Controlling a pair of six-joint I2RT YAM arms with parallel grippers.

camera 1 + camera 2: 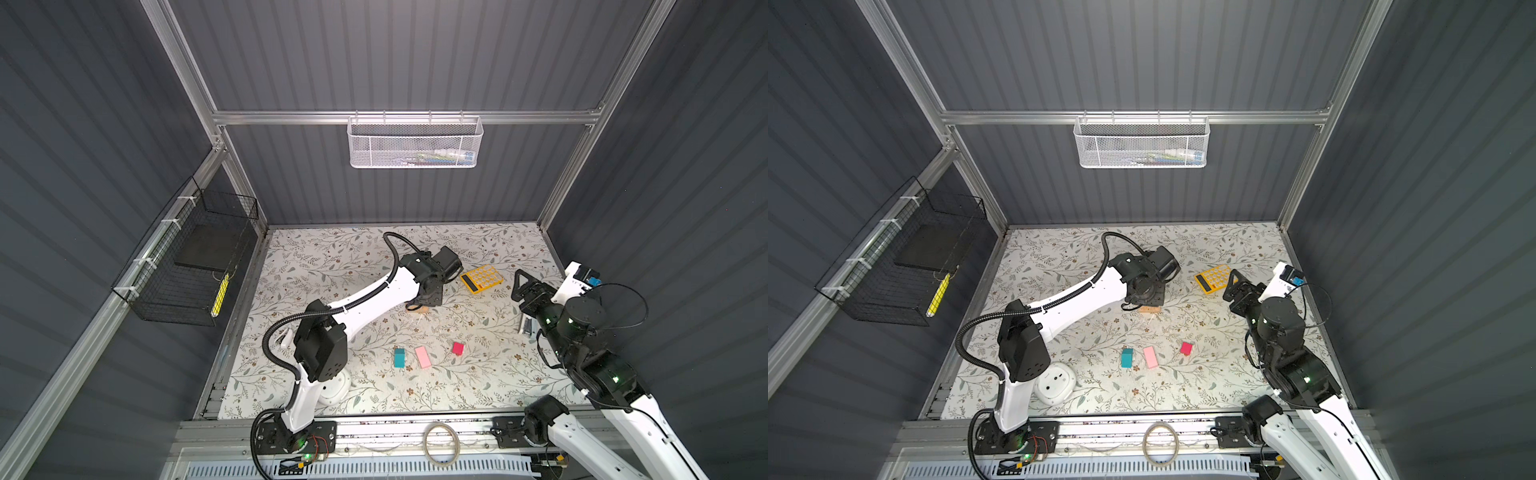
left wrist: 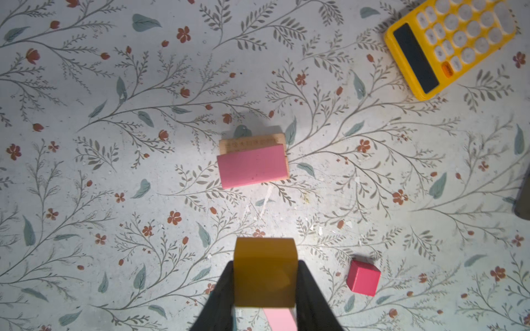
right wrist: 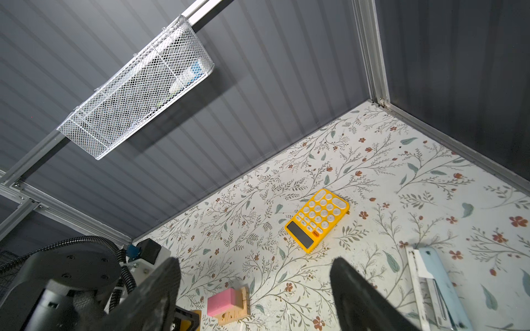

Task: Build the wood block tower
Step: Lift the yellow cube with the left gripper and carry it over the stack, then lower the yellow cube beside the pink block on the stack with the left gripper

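My left gripper (image 2: 265,266) is shut on the orange cube (image 2: 263,283) and holds it above the table, a short way from the tower (image 2: 252,166). The tower is a tan bar (image 2: 249,142) with a pink slab (image 3: 222,302) on top. In both top views it sits under the left wrist (image 1: 422,308) (image 1: 1149,309). Loose on the table lie a teal peaked block (image 1: 399,357), a second pink slab (image 1: 423,357) and a magenta-red cube (image 1: 458,348) (image 2: 363,277). My right gripper (image 3: 255,262) (image 1: 519,282) hovers open and empty at the right.
A yellow calculator (image 1: 482,279) (image 3: 318,219) lies behind the tower. A white round device (image 1: 1054,383) sits by the left arm's base. A pale blue stapler-like tool (image 3: 436,286) lies at the right edge. A white mesh basket (image 1: 415,143) and a black wire basket (image 1: 187,266) hang on the walls.
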